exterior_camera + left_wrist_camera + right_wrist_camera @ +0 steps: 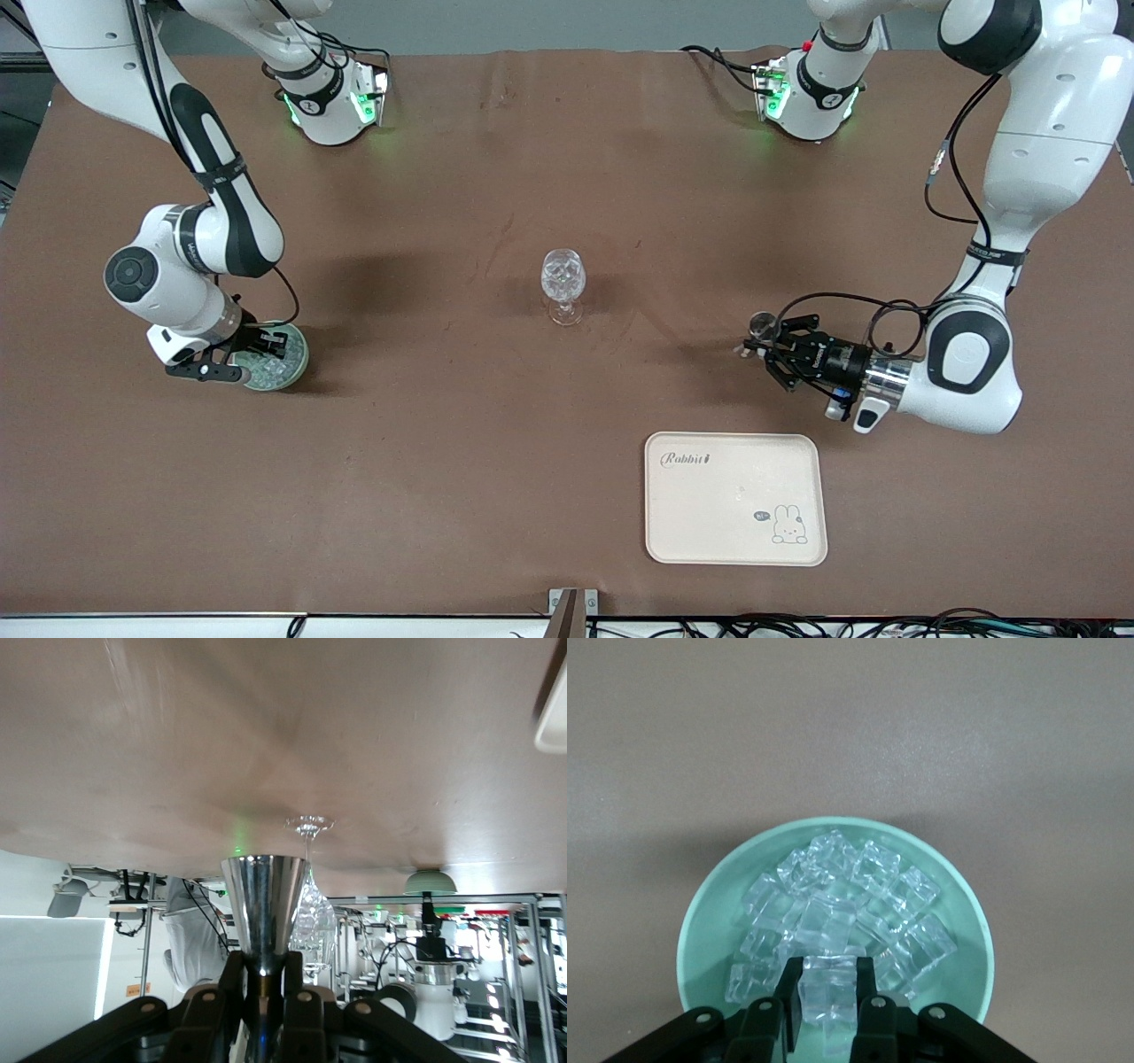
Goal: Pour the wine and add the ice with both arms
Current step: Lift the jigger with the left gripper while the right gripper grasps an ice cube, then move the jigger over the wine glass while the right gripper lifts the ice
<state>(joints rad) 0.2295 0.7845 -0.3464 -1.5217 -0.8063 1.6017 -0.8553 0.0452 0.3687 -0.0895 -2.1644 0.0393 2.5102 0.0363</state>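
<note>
Ice (833, 912) chunk pinched by right pincer (830, 997) in bowl (709, 921); left pincer (263, 979) grips steel cup (264, 904).

Right arm bends down steeply at its end of the table, right gripper (829, 1010) clamped on an ice cube (829, 997). Left arm lies low, wrist level, left gripper (263, 985) pinching a metal cup (264, 908).

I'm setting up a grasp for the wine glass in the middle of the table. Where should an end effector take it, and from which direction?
Take the wine glass by its thin stem, between the bowl and the foot, coming in level from the side. It stands upright, and the stem is probably the narrowest, straightest part; the rounded bowl is wider, holds ice, and would likely slip.
</note>
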